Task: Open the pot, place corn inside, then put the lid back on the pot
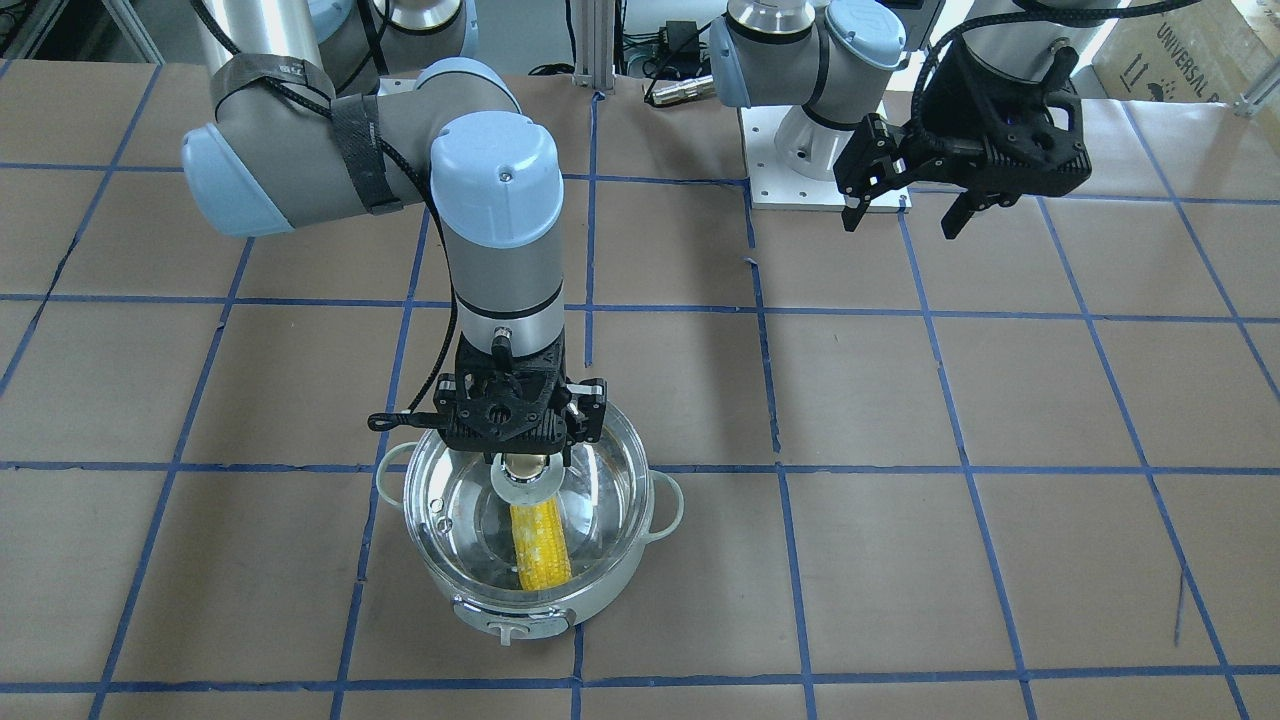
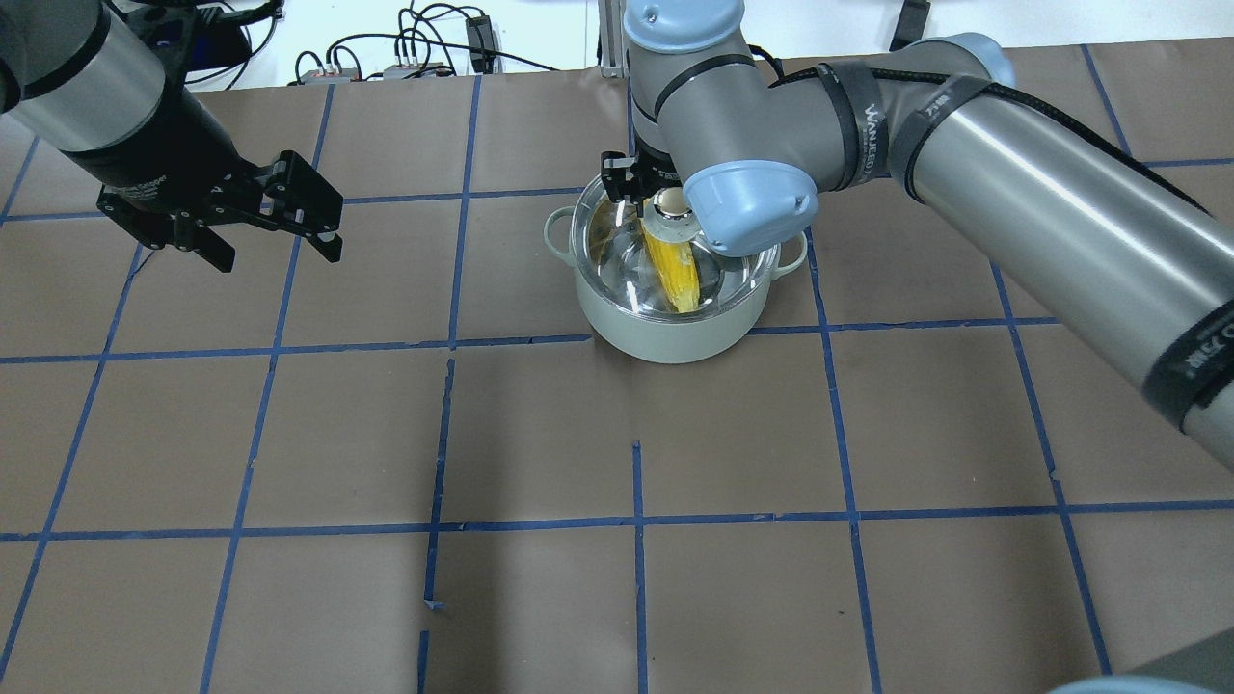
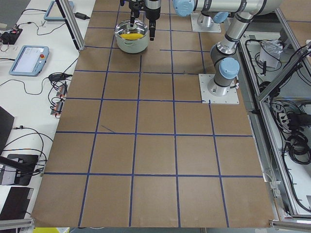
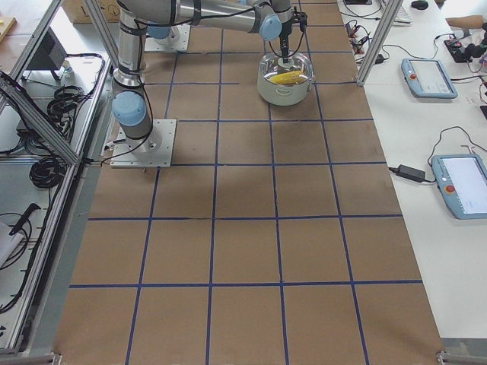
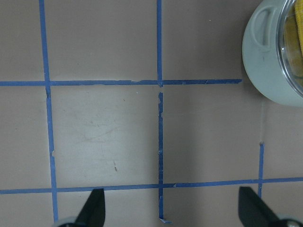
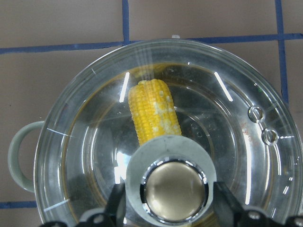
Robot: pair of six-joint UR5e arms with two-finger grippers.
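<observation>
The pale grey-white pot (image 1: 605, 585) stands on the table, also in the overhead view (image 2: 665, 337). The yellow corn (image 1: 540, 545) lies inside it. The clear glass lid (image 1: 600, 480) sits on the pot's rim. My right gripper (image 1: 525, 458) is straight above the lid's gold knob (image 6: 175, 191). Its fingers (image 6: 118, 198) flank the knob with a gap on each side, so it is open. My left gripper (image 2: 278, 253) is open and empty, well away from the pot, above bare table.
The table is brown paper with a blue tape grid (image 2: 636, 520). The left arm's white base plate (image 1: 800, 190) is at the robot's side. Tablets and cables lie on the side bench (image 4: 426, 76) beyond the table's edge.
</observation>
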